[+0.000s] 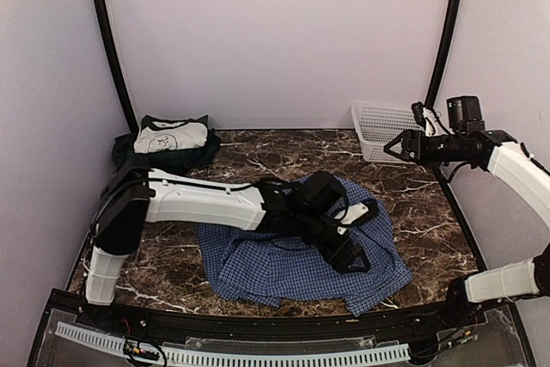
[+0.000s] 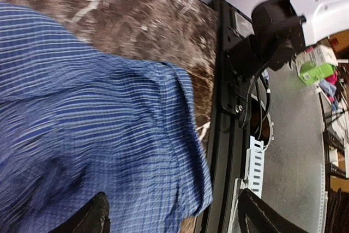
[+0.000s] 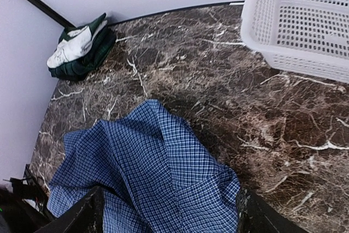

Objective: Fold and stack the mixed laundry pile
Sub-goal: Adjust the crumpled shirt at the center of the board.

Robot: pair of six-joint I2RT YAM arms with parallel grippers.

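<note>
Top external, cream garment (image 1: 172,137), print (image 1: 162,139) illegible

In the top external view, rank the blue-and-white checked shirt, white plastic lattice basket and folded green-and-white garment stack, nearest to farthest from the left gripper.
1. Blue-and-white checked shirt: directly beneath the left gripper, at the table's centre.
2. White plastic lattice basket: far right corner.
3. Folded green-and-white garment stack: far left corner.

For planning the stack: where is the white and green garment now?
In the top view the white and green garment lies in the far left corner of the table, apart from the blue check shirt at the centre.
</note>
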